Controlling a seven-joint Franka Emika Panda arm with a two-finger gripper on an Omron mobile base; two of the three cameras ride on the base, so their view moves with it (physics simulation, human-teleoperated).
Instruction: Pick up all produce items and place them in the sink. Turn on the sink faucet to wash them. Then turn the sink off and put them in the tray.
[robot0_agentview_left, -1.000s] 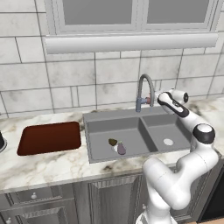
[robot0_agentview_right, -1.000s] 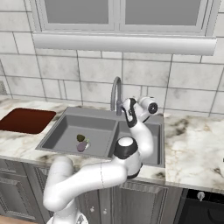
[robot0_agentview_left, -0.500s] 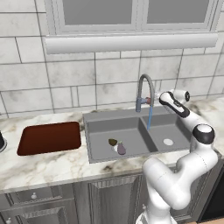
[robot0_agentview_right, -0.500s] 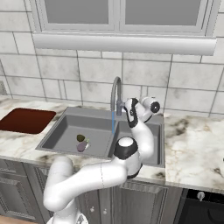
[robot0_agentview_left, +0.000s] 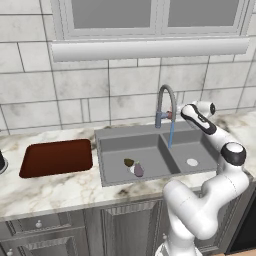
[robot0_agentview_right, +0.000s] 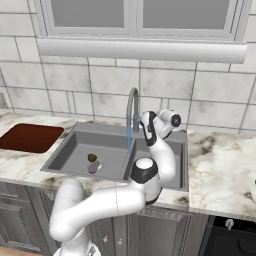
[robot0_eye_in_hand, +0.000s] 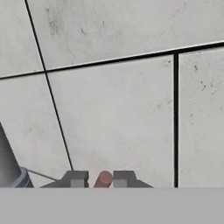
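Gripper: the gripper (robot0_eye_in_hand: 100, 180) is clenched on the small reddish handle (robot0_eye_in_hand: 104, 179), which sits between the two finger tips low in the hand view, with the tiled wall (robot0_eye_in_hand: 118, 109) straight ahead. A second ago the jaws stood wider apart.
Arm: reaches up behind the right basin, its hand at the base of the sink faucet (robot0_agentview_left: 165, 102); much the same pose as a second ago.
Faucet: tall grey gooseneck, spout arched over the divider between the basins. A thin blue stream of water (robot0_agentview_left: 171, 134) falls from the spout; a second ago no stream showed, and half a second ago it was already running.
Sink: the grey double-basin sink (robot0_agentview_left: 110, 145) is set in the marble counter (robot0_agentview_left: 45, 187).
Produce: the purple eggplant (robot0_agentview_left: 138, 170) and the dark olive-brown item (robot0_agentview_left: 128, 162) lie touching on the floor of the left basin, away from the stream; unmoved since earlier.
Tray: the reddish-brown tray (robot0_agentview_left: 57, 157) lies on the counter, just left of the sink, unchanged.
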